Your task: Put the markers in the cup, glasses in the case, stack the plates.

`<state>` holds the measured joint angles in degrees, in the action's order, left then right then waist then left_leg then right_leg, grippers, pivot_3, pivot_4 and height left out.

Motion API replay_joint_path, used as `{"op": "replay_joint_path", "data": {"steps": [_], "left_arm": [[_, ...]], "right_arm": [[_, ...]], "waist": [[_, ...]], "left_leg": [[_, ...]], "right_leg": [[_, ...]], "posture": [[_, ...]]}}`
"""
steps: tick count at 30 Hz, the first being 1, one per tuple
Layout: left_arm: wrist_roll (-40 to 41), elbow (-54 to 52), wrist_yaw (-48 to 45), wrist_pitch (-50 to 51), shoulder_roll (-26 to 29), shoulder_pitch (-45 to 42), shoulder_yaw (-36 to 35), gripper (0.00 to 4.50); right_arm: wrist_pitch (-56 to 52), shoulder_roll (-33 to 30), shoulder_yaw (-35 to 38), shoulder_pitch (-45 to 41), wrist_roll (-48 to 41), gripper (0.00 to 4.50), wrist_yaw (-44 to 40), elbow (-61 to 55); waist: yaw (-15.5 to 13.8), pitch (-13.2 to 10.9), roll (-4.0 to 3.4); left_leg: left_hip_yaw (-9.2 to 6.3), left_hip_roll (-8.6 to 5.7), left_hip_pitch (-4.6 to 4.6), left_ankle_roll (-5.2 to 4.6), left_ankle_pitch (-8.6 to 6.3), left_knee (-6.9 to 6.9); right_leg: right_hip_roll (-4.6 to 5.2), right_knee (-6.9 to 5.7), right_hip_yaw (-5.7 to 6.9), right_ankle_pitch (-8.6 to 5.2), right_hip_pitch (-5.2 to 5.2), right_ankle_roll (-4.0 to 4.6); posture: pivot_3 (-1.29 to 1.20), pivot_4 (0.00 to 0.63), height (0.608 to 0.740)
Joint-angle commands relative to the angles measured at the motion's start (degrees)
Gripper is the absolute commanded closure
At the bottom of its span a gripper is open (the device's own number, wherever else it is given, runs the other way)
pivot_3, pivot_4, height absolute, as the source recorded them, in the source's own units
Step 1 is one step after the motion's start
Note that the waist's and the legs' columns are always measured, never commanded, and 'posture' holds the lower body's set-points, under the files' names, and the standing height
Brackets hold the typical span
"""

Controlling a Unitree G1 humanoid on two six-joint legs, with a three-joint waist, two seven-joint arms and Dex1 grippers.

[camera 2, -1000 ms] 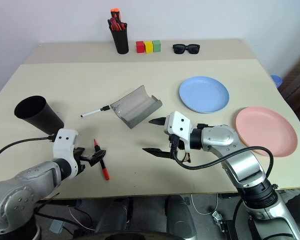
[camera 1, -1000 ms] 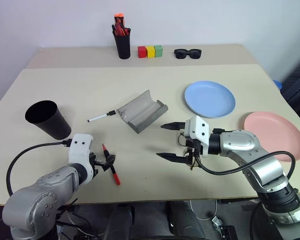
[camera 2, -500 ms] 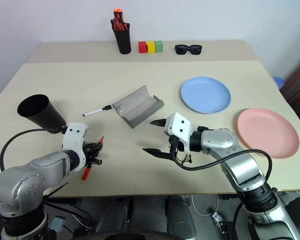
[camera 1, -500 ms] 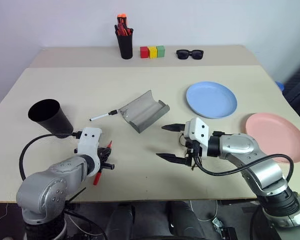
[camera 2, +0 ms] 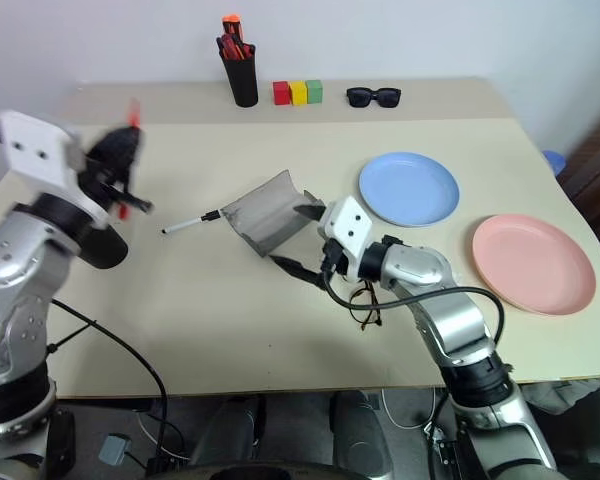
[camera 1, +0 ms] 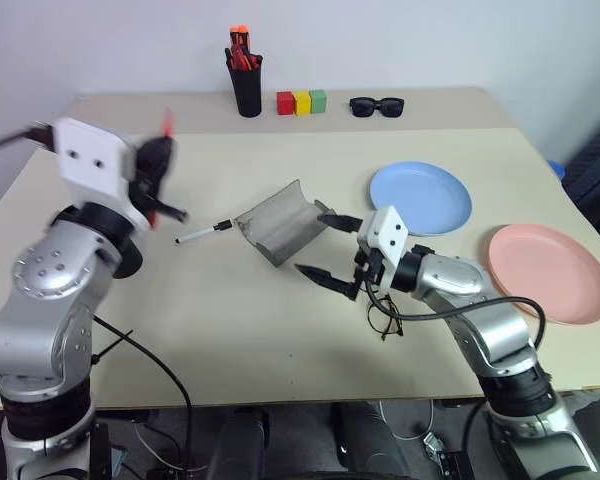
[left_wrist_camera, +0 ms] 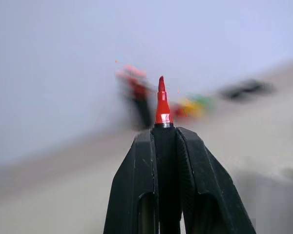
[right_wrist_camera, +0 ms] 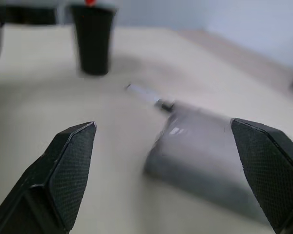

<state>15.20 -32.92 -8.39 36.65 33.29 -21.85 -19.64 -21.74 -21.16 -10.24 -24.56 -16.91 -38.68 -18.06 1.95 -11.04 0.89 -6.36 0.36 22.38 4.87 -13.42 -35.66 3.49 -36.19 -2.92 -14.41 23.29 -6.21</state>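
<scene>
Left gripper (camera 1: 158, 172) has swung up off the table and now sits high on the left with the red marker (left_wrist_camera: 162, 105) clenched between its fingers, red tip poking out past them; a second ago it was low at the near edge picking that marker up. Right gripper (camera 1: 332, 247) has slid toward the grey case (camera 1: 283, 222), jaws spread wide and holding nothing, one fingertip near the case's near-right end.

Cup (camera 2: 100, 245) is mostly hidden behind the left arm on the left side, so its mouth can't be judged well from here. White marker (camera 1: 204, 234) lies on the table just left of the case. Glasses (camera 1: 384, 316) lie on the table near the right arm, under its forearm. Blue plate (camera 1: 420, 197) and pink plate (camera 1: 548, 271) sit apart on the right, unstacked.

Risks: the marker is gripped around its middle, but a fast swing could let it pivot or slip before it's over the cup. The raised arm also blocks the cup, so a drop could miss or tip it. Right arm could drag the glasses.
</scene>
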Motion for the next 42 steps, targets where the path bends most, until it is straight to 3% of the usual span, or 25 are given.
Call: {"op": "replay_joint_path", "data": {"steps": [1,8,19,36,37,42], "left_arm": [[-6.76,5.19,4.65,-8.14,0.99,-1.56,-3.76,4.49],[-10.67,11.39,9.62,-16.66,-2.56,0.25,-6.44,4.49],[-12.11,15.62,10.33,-22.78,-7.97,5.95,-5.35,4.49],[-13.34,17.95,12.92,-25.1,-10.26,7.0,-5.36,4.49],[-13.78,17.99,13.32,-25.03,-10.16,7.08,-5.37,3.49],[-14.01,17.89,14.05,-24.95,-10.4,7.29,-5.46,1.09]], "right_arm": [[1.98,7.0,2.46,-5.64,0.57,0.0,7.94,1.41],[1.26,13.32,1.49,-9.14,-1.11,0.0,9.3,3.0],[0.86,13.64,-0.65,-7.53,-1.5,0.0,7.07,2.2],[0.54,13.21,-1.54,-6.42,-1.3,0.0,6.77,1.84],[0.47,13.2,-1.57,-6.42,-1.33,0.0,6.73,1.83],[0.3,13.13,-1.69,-6.39,-1.29,0.0,6.61,1.73]], "waist": [[0.45,0.0,0.0],[0.16,0.01,0.01],[0.55,0.01,0.01],[0.53,0.01,0.01],[0.53,0.01,0.01],[0.54,0.01,0.01]], "left_leg": [[-0.01,0.02,0.01,0.0,0.0,0.02],[-0.01,0.01,0.07,0.01,0.0,0.1],[-0.02,0.02,0.02,0.01,0.0,0.1],[-0.02,0.02,0.03,0.01,0.0,0.1],[-0.02,0.02,0.03,0.01,0.0,0.1],[-0.02,0.02,0.03,0.01,0.0,0.1]], "right_leg": [[-0.02,-0.02,0.0,0.02,0.03,-0.03],[0.03,0.06,0.02,0.13,0.04,-0.28],[-0.02,-0.05,0.02,0.16,0.07,-0.31],[-0.01,-0.04,0.02,0.16,0.07,-0.31],[-0.01,-0.05,0.02,0.16,0.07,-0.31],[-0.01,-0.05,0.02,0.16,0.07,-0.31]], "posture": [[0.0,0.15,0.74],[0.0,0.15,0.74],[0.0,0.15,0.74],[0.0,0.15,0.74],[0.0,0.15,0.74],[0.0,0.15,0.74]]}}
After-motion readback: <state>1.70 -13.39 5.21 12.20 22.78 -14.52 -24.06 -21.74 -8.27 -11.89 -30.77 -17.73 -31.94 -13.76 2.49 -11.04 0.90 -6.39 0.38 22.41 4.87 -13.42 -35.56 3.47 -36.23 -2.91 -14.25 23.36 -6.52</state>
